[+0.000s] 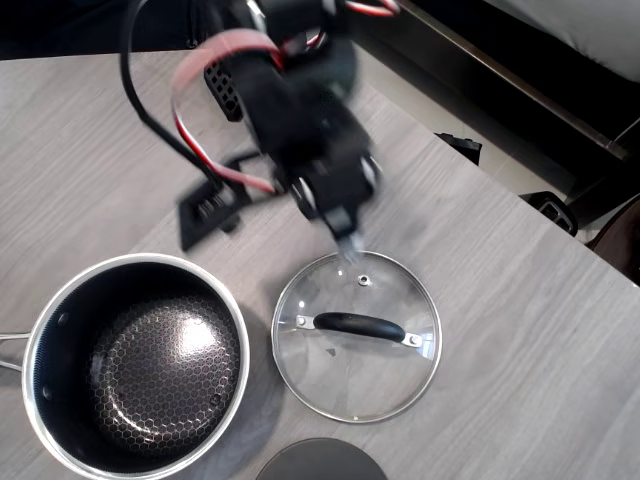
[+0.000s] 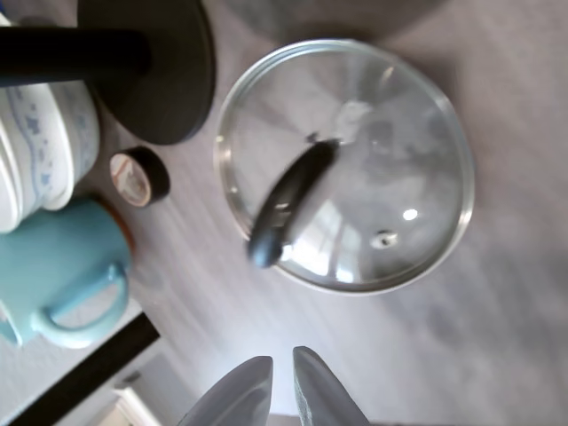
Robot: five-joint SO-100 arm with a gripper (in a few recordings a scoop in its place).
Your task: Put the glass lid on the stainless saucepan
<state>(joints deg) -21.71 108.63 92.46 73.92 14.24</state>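
Two grey fingertips of the gripper (image 2: 282, 390) stood nearly together, holding nothing, at the bottom of the wrist view, just short of the glass lid (image 2: 346, 164). In the overhead view the gripper (image 1: 347, 243) hung over the upper rim of the lid (image 1: 357, 336), which lay flat in the lower middle, beside the stainless saucepan (image 1: 135, 365) at lower left. I judged a risk: closed fingers could push the slippery glass away, or miss the black handle (image 1: 359, 326), which lay across their path.
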